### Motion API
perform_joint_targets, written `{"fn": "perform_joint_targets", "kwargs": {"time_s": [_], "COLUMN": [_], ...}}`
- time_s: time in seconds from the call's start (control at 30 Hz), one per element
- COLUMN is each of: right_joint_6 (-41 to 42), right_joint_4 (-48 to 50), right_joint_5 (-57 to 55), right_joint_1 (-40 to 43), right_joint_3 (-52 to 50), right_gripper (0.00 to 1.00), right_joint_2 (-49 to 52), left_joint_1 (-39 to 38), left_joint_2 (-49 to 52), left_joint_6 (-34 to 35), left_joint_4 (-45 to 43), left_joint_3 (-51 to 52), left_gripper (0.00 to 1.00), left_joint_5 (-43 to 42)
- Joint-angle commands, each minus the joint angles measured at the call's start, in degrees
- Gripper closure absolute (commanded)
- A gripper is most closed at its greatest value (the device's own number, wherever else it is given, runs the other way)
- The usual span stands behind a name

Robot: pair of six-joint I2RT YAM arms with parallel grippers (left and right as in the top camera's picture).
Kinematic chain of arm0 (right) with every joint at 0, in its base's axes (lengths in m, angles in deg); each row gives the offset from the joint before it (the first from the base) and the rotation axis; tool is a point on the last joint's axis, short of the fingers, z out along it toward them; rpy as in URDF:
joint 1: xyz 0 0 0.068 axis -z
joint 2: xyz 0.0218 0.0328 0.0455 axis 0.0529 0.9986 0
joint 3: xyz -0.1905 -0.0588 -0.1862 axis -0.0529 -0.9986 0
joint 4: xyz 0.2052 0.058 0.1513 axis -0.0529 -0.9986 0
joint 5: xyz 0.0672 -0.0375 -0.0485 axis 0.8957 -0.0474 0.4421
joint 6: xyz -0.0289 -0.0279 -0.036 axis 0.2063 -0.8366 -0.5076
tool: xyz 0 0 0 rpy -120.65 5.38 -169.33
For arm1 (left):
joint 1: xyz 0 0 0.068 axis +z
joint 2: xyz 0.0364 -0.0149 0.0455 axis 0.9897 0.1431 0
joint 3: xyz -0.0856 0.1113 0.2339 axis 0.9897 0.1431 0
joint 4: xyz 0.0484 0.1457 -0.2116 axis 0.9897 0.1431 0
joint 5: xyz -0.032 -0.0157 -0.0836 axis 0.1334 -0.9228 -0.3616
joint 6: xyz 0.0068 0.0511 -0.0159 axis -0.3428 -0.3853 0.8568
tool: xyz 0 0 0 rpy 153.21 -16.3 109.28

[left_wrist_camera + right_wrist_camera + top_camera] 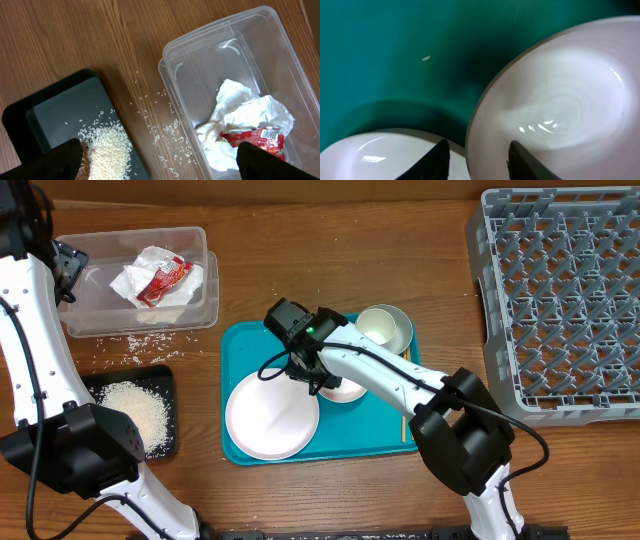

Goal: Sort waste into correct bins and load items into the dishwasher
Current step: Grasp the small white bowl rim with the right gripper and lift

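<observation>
Right wrist view shows the risk: the right gripper (477,150) has its jaws partly apart and straddling the rim of the smaller white plate (555,100), one finger over the plate and one outside it, not yet pinching. The glazed rim looks thin and slick, so a shallow bite could let the plate slip or tip on lifting and knock the large white plate (370,155) just beside it on the teal tray (385,50). Overhead, the right arm reaches left and far from its near base, wrist pitched down over the plates, well apart from the dish rack (560,300) at far right. The left gripper (160,147) hangs wide open and empty above the black tray (60,110) and clear tub (200,65).
</observation>
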State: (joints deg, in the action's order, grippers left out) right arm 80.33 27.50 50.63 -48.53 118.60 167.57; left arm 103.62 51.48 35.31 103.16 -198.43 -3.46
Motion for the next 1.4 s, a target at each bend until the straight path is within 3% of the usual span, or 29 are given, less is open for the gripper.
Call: {"fn": "perform_joint_targets", "kwargs": {"time_s": [0.0, 0.17, 0.3, 0.57, 0.9, 1.0, 1.1, 1.23, 1.37], "right_joint_6": [0.72, 0.66, 0.2, -1.22, -16.83, -21.07, -30.05, -32.09, -40.81], "right_joint_4": [0.11, -1.84, -4.79, -13.11, -30.49, -37.62, -37.68, -36.85, -34.1], "right_joint_5": [-0.83, 0.37, 0.76, 3.02, 5.05, 5.22, 11.58, 17.0, 26.18], "right_joint_1": [-0.24, -0.13, -0.09, -0.09, 6.05, 11.8, 20.09, 36.28, 56.59], "right_joint_3": [-0.17, 1.33, 4.37, 13.6, 38.58, 49.2, 56.0, 60.24, 60.19], "right_gripper": [0.67, 0.75, 0.96, 0.96, 0.96, 0.96, 0.96, 0.96, 0.96], "right_joint_2": [0.52, 0.26, -0.02, -0.09, -2.91, -4.46, -7.65, -11.8, -12.46], "left_joint_1": [-0.26, -0.26, -0.26, -0.26, -0.26, -0.26, -0.26, -0.26, -0.26], "left_joint_2": [-1.66, -1.66, -1.66, -1.66, -1.66, -1.66, -1.66, -1.66, -1.66], "left_joint_6": [1.16, 1.18, 1.16, 1.18, 1.16, 1.18, 1.16, 1.16, 1.16], "left_joint_4": [0.0, 0.0, 0.0, 0.0, 0.0, 0.0, 0.0, 0.0, 0.0], "left_joint_3": [0.2, 0.2, 0.2, 0.2, 0.2, 0.2, 0.2, 0.2, 0.2], "left_gripper": [0.0, 0.0, 0.0, 0.0, 0.0, 0.0, 0.0, 0.0, 0.0], "left_joint_5": [0.96, 0.96, 0.96, 0.94, 0.94, 0.96, 0.96, 0.96, 0.96]}}
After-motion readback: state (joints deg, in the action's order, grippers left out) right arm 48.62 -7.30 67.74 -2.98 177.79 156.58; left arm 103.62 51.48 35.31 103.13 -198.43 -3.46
